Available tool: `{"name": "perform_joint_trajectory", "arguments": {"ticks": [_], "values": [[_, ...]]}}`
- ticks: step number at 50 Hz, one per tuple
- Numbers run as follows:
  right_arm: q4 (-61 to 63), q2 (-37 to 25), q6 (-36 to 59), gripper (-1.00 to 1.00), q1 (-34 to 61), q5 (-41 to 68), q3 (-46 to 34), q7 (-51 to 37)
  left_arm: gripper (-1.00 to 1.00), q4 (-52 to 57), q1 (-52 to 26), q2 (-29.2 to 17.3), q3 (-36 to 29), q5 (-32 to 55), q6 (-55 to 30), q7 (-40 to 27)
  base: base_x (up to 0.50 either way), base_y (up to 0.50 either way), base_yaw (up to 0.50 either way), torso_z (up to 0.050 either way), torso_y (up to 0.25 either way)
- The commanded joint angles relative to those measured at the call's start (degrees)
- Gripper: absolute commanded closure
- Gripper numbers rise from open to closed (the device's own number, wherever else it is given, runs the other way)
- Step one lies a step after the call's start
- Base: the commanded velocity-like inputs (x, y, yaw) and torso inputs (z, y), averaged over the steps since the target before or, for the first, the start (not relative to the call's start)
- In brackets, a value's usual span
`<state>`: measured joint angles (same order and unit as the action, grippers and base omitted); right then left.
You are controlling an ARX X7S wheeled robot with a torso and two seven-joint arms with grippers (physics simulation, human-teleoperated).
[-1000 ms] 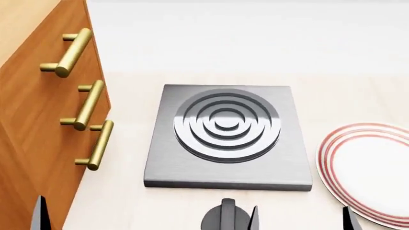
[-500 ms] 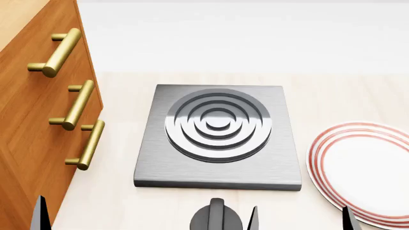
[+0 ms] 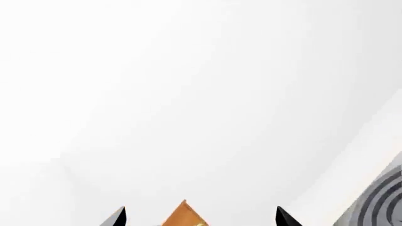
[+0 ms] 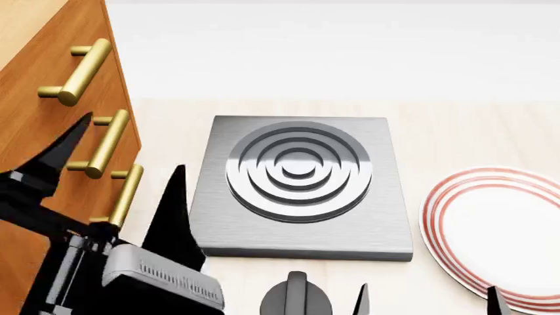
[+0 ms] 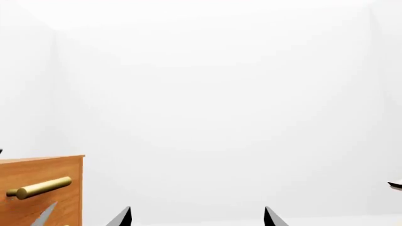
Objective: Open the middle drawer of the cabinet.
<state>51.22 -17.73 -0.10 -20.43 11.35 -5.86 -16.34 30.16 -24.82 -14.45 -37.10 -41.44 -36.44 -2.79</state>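
The orange-brown cabinet (image 4: 35, 79) fills the head view's left edge, with three brass bar handles stacked down its front. The middle drawer carries the central handle (image 4: 107, 141). My left gripper (image 4: 130, 154) stands open in front of the cabinet. One black finger (image 4: 61, 154) overlaps the wood beside that handle, and the other (image 4: 175, 210) is on the stove side. Nothing is between them. In the left wrist view only a cabinet corner (image 3: 183, 217) shows between the fingertips. My right gripper (image 4: 429, 303) is open and empty at the bottom edge.
A grey stove plate (image 4: 302, 184) with concentric rings lies in the middle, with a dark knob (image 4: 296, 298) in front of it. A red-rimmed white plate (image 4: 499, 230) sits at the right. The right wrist view shows the cabinet (image 5: 41, 207) and one brass handle (image 5: 41, 187).
My left gripper has risen into the head view, still short of the cabinet front and the middle handle. The right fingertips shifted slightly right. The head view panned slightly before that.
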Motion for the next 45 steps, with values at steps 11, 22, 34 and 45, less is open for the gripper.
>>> {"name": "perform_joint_trajectory", "arguments": {"ticks": [11,22,34,45], "values": [[0.03,-0.82,-0.40,-1.00,-0.12,0.95,0.25,-0.58,-1.00,-65.85,-32.58,11.77,-11.86,-7.42,4.34,-7.93,0.00,0.00,0.00,0.000,0.000],[0.08,-1.17,-0.18,-1.00,0.22,1.43,0.09,-0.85,-1.00,-90.46,-45.18,14.44,-47.62,35.37,5.61,-28.27,0.00,0.00,0.00,0.000,0.000],[0.01,-1.46,-0.30,-1.00,0.27,1.34,-0.38,-1.06,-1.00,-92.97,-44.45,14.44,-53.47,38.28,4.92,-30.20,0.00,0.00,0.00,0.000,0.000],[-0.11,-1.75,-0.34,-1.00,0.43,1.49,-0.67,-1.19,-1.00,-94.56,-43.74,14.44,-53.78,36.46,5.20,-32.15,0.00,0.00,0.00,0.000,0.000]]}}
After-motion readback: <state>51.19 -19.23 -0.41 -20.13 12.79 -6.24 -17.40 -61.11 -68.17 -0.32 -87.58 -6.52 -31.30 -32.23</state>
